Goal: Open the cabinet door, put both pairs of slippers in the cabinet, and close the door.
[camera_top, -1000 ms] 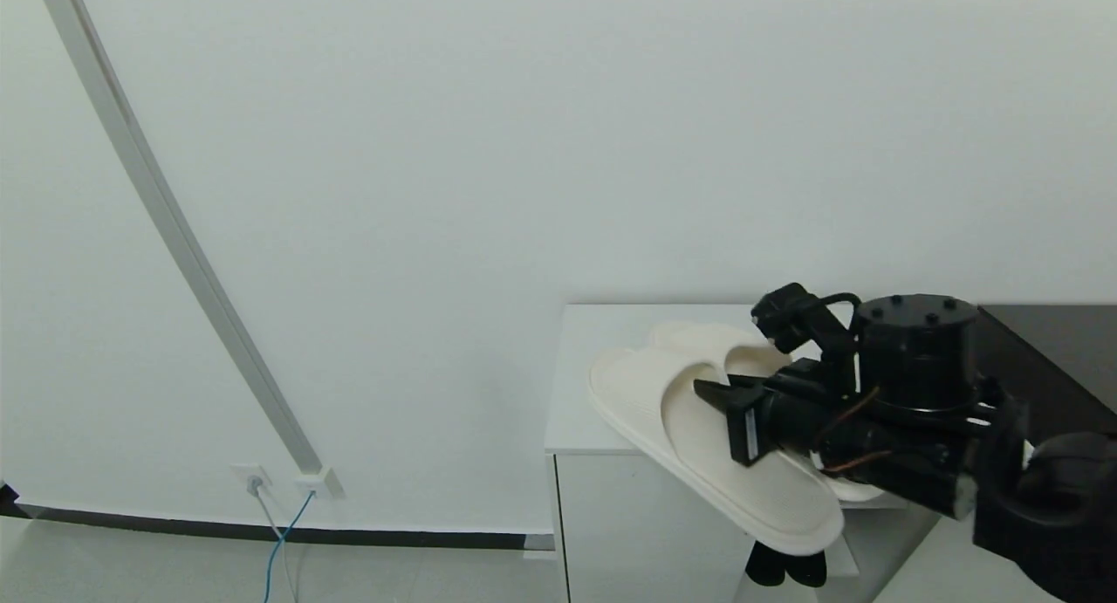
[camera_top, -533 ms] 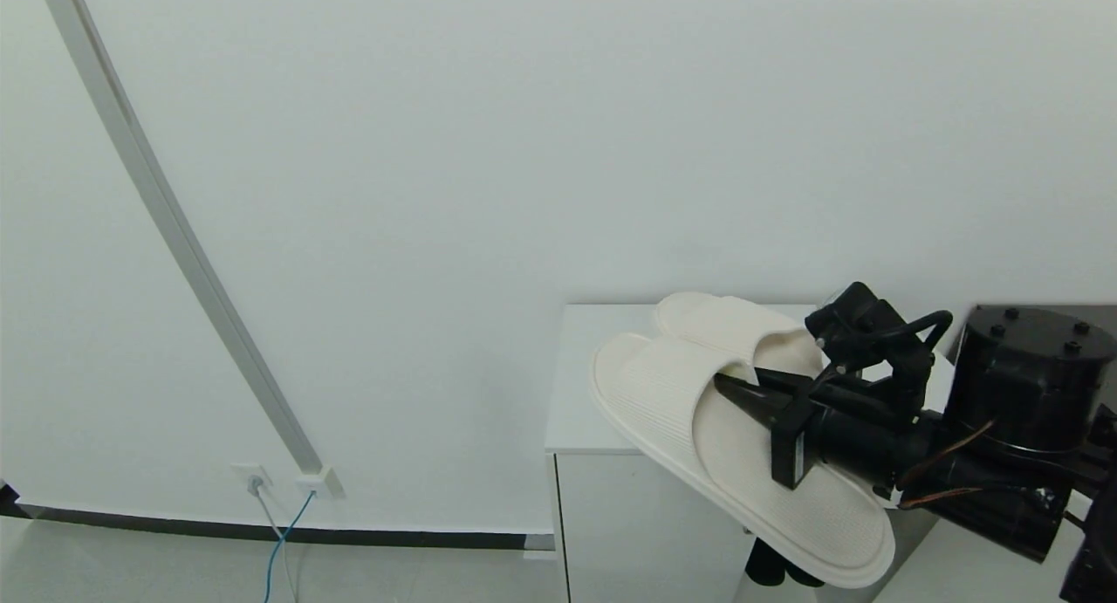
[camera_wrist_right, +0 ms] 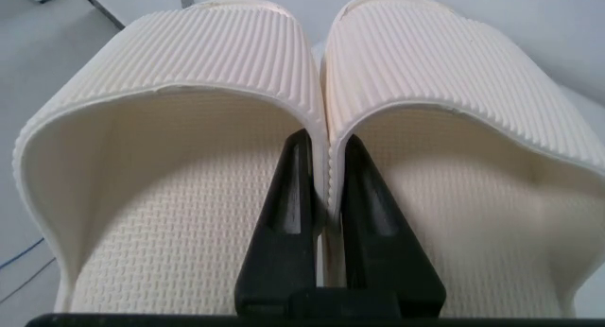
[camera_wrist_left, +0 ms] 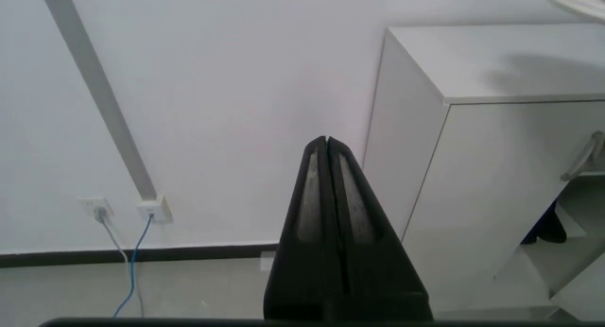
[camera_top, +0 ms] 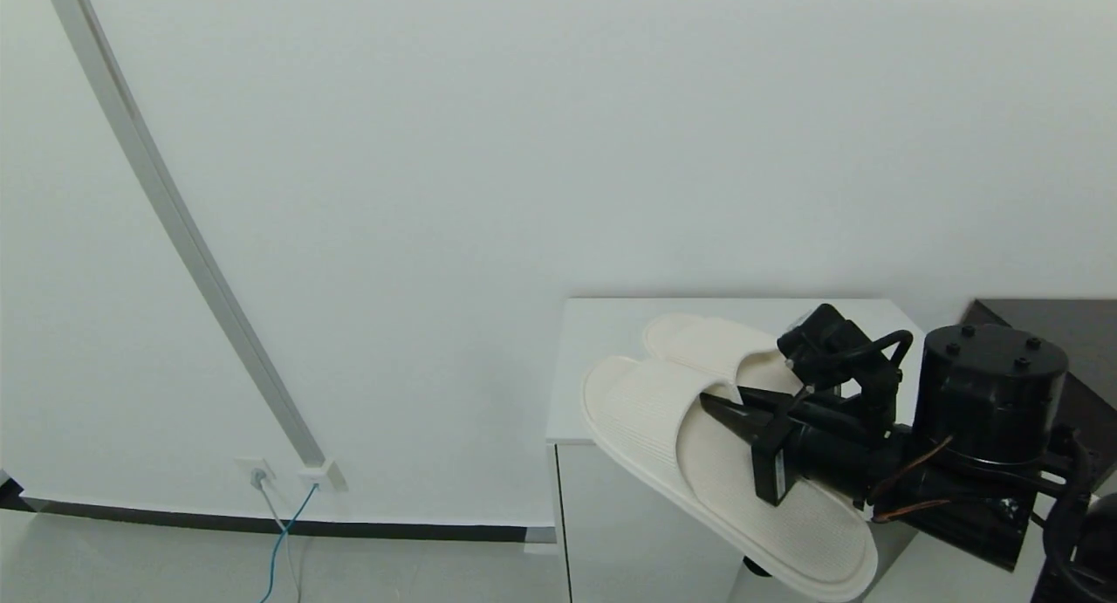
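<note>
The cabinet (camera_wrist_left: 492, 72) looked open, a dark pair (camera_wrist_left: 548, 228) seemingly inside. The right fingers (camera_wrist_right: 293, 204) pinched the white slippers (camera_top: 663, 420) at 4 o'clock, not yet inside; the left fingers (camera_wrist_left: 312, 204) were pressed together, empty

White cabinet (camera_top: 602, 332) stands on the pale floor (camera_top: 131, 559).

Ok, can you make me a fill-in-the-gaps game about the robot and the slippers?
The right pincer pinches ____ slippers together.
The left pincer is shut and holds ____.
The cabinet is coloured ____.
Missing words: two, nothing, white.
</note>
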